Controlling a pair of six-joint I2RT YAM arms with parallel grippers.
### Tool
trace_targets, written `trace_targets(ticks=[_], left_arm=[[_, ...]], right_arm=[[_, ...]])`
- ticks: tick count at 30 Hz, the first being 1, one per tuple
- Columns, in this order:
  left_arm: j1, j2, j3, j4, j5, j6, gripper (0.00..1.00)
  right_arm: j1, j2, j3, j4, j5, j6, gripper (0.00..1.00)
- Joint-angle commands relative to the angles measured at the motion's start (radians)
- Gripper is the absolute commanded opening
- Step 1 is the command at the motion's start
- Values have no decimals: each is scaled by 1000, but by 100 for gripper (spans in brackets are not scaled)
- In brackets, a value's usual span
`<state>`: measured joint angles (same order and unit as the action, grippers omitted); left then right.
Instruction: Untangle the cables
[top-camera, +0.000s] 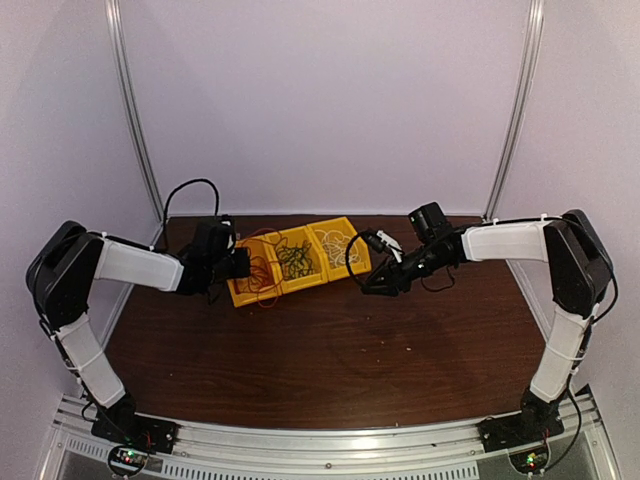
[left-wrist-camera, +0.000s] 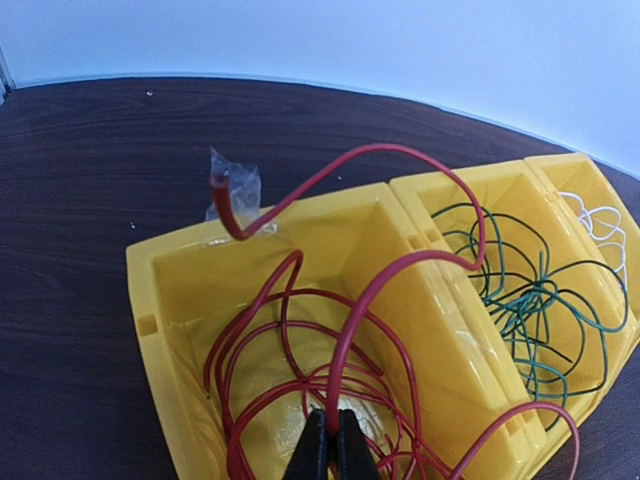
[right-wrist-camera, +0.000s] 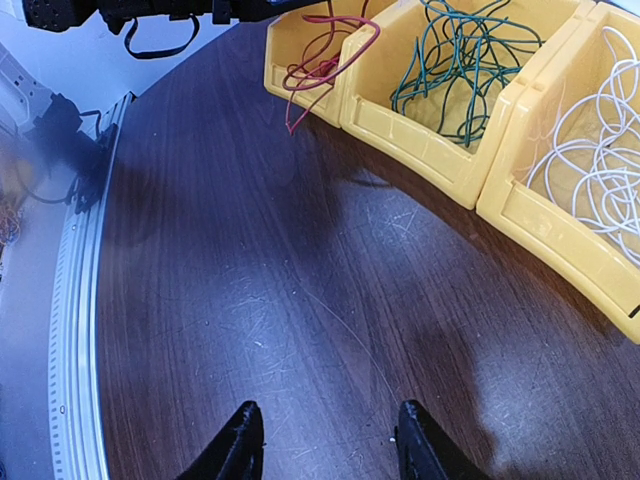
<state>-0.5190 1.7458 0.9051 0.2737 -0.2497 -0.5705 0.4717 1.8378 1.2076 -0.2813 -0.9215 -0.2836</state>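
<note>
Cables: the red cable (left-wrist-camera: 345, 340) was in the left bin (left-wrist-camera: 150, 290), the green cable (left-wrist-camera: 520, 300) in the middle bin (left-wrist-camera: 450, 190) and the white cable (left-wrist-camera: 600, 225) in the right bin (left-wrist-camera: 570, 165).
Bins: they were set in a row by the back edge of the worktop (right-wrist-camera: 300, 250), about mid-width.
Stray red: one loop was arched over the shared wall and above the green cable. Another was hung over the near wall onto the worktop.
Left gripper (left-wrist-camera: 330, 420): it was clamped on a red strand above the left bin.
Right gripper (right-wrist-camera: 328, 408): its jaws were held apart with nothing between them, over bare worktop in front of the bins.
Step judged: the red cable was likely being drawn clear of the green one and into its own bin.
Pull: a slow lift up and toward the left edge would be best, so that the arched loop is slid back over the wall, not dragged through the green.
Bin: it looked light and could be tipped or shifted by a snagged strand. The free gripper could be set against a bin wall to steady it.
Watch: whether the red loop was hooked under a green strand could not be told. Any movement of the green cable should be taken as a cue to stop.
</note>
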Motion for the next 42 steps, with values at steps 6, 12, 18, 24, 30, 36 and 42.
trace_targets(ticks=[6, 12, 18, 24, 30, 36, 42], left_arm=[[2, -156, 89, 53, -8, 136, 0], [2, -218, 196, -35, 55, 212, 0], [2, -246, 291, -139, 160, 309, 0], [2, -271, 389, -209, 328, 359, 0], [2, -276, 477, -332, 432, 371, 0], [2, -278, 525, -418, 476, 390, 0], [2, -282, 531, -440, 486, 395, 0]], right_arm=[[5, 9, 33, -11, -20, -5, 48], [6, -91, 11, 21, 26, -52, 60], [11, -121, 213, 17, 142, -143, 76], [13, 80, 488, 194, 86, 43, 79], [60, 236, 675, 238, 30, 135, 79], [97, 311, 782, 225, 70, 129, 78], [102, 364, 843, 236, 60, 154, 74]])
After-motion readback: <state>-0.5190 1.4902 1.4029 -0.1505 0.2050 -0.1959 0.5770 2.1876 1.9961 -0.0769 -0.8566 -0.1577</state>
